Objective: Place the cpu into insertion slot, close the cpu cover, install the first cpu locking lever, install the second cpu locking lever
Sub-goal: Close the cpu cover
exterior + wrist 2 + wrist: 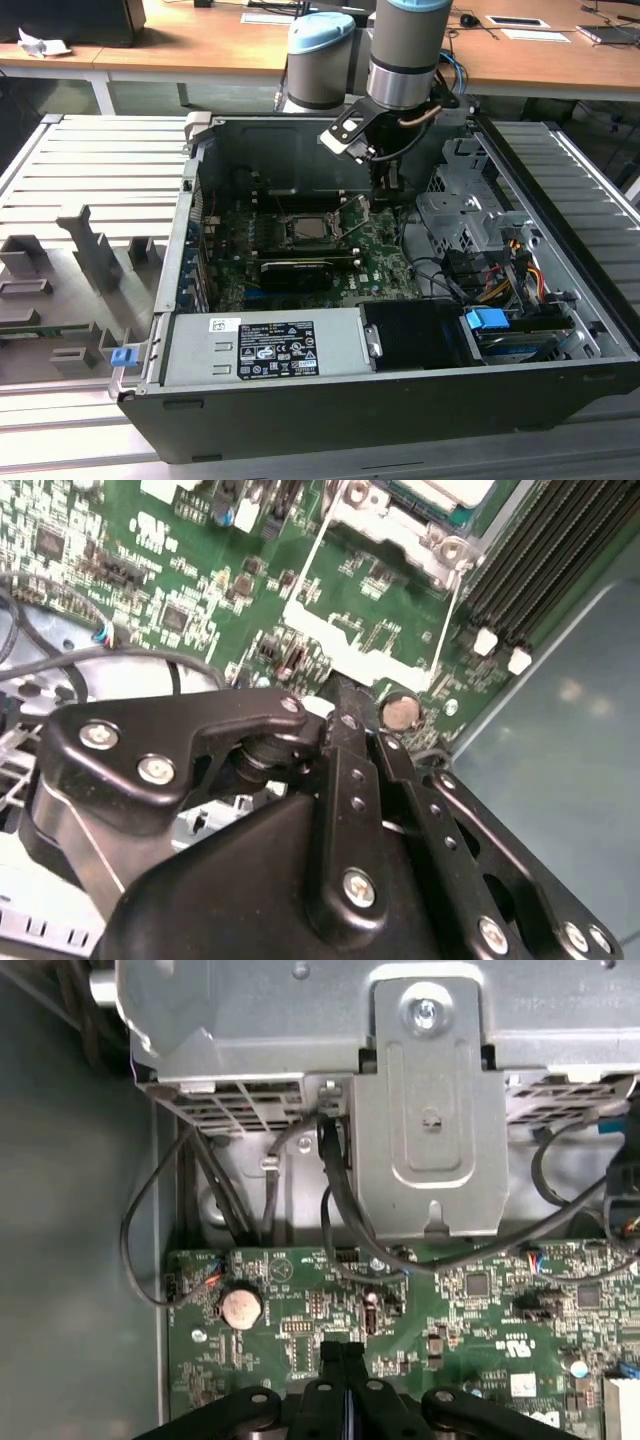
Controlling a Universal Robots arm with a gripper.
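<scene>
One end effector [345, 693] hung low inside the open computer case [330, 425], its fingers pressed together with nothing seen between them, the tips just beside the raised cpu cover [352, 647]. The cpu [313, 227] lay in the insertion slot [291, 223] on the green motherboard [382, 266], the cover not yet closed.

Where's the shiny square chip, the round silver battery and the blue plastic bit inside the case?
Pale silver-grey square cpu [308, 227], exterior view, middle of its metal top.
Round silver coin battery [241, 1307], first wrist view, centre of its face.
Blue plastic tab [488, 322], exterior view, middle of its top.
</scene>
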